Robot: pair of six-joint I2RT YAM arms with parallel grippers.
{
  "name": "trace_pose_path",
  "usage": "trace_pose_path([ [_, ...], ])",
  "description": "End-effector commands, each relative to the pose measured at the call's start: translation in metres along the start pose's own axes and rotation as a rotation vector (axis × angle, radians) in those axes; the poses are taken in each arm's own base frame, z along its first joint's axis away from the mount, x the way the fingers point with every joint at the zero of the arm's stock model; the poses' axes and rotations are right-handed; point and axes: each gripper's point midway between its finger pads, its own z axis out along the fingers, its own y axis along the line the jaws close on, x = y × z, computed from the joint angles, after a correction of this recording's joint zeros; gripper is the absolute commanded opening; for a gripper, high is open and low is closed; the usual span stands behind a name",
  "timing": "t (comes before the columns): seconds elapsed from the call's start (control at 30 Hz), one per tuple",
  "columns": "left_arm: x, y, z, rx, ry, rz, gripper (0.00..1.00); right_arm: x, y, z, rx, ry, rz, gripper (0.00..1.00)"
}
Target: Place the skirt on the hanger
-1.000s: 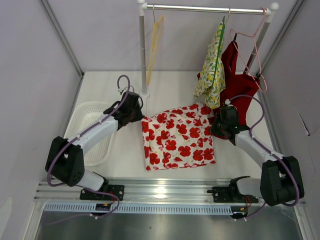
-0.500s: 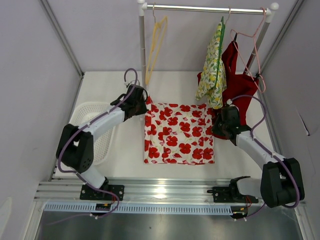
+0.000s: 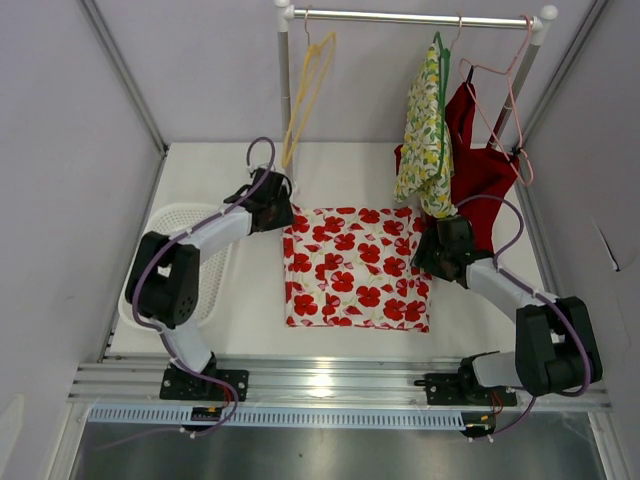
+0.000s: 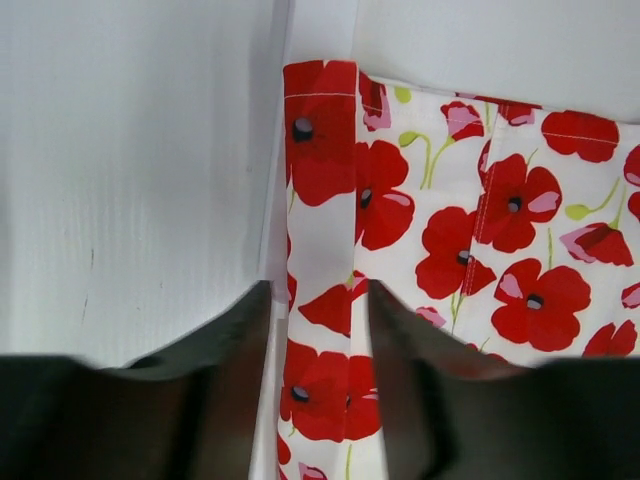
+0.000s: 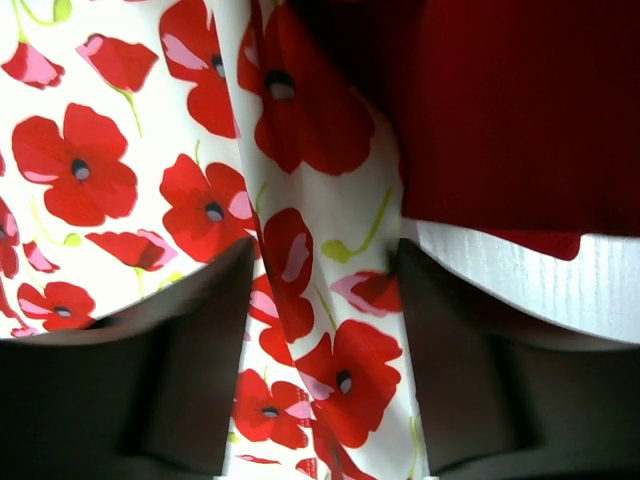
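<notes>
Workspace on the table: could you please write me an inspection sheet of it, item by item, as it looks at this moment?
Surface: white table, no stains seen.
Job's things: the poppy-print skirt lies flat in the middle; an empty yellow hanger hangs at the left of the rail.
Clutter: white basket at the left edge; yellow floral garment and red garment hang at the right of the rail.
Hands: left hand is releasing the skirt's far-left corner; right hand is releasing its far-right corner.
Cables: purple cables loop off both arms; no snag seen.
Surroundings: plain walls; nothing else seen.
</notes>
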Motion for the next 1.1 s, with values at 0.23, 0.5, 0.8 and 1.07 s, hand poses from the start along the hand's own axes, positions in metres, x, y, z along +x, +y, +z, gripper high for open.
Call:
trace_pose_path([
  [0.23,0.000,0.000,-0.051,0.027,-0.042,0.022,0.54,-0.009,0.000,-0.020,-0.010,-0.056,-0.010,0.70],
  [0.5,0.058,-0.013,-0.052,0.043,0.031,0.140,0.53,-0.004,-0.002,-0.024,-0.016,-0.054,-0.003,0.70],
  [0.8,0.080,-0.002,-0.032,-0.082,0.087,0.227,0.37,-0.002,-0.003,-0.024,-0.018,-0.053,-0.003,0.70],
  [1.07,0.074,0.017,-0.030,-0.164,0.076,0.229,0.00,-0.001,-0.004,-0.024,-0.019,-0.053,-0.009,0.70],
])
